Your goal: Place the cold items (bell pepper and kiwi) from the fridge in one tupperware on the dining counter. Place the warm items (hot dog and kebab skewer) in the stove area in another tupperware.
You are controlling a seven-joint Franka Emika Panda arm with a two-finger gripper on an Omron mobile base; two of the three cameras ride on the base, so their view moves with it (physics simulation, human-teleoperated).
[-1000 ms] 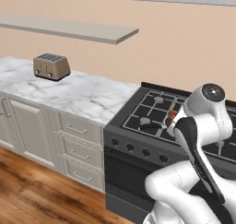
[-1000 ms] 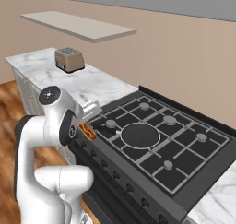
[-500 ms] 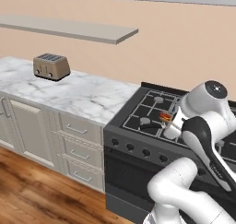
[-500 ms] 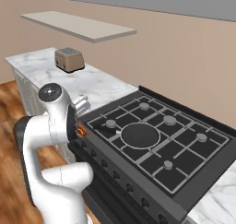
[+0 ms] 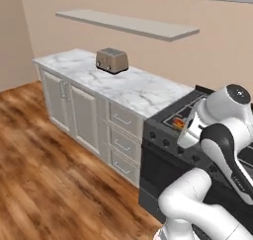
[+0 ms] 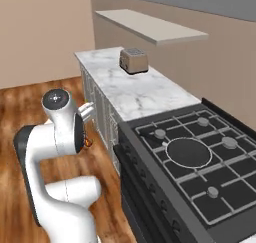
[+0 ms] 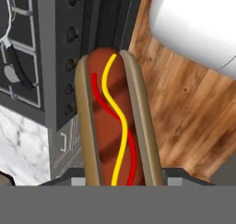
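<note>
Fingers clamp the hot dog (image 7: pixel 115 121) from both sides at its near end, though the tips themselves sit low at the edge of the hand view and are hard to make out. It stands lengthwise away from the hand, bun on each flank, with a yellow and a red squiggle running along the sausage. Held up off any surface, it hangs over the front edge of the stove (image 7: pixel 60 57) and the wooden floor (image 7: pixel 184 112) beyond it.

From the right base view the gripper (image 6: pixel 88 137) sits tucked against the white arm, out in front of the oven door, with a small orange bit of the hot dog (image 6: pixel 88 142) peeking below it. From the left base view the same orange end (image 5: pixel 178 125) shows beside the arm, near the stove's (image 5: pixel 168 120) front corner.

Further off, the marble counter (image 6: pixel 135 87) runs along the wall with a toaster (image 6: pixel 133 60) on it, well apart from the stove. Above it hangs a plain wall shelf (image 6: pixel 150 26).
</note>
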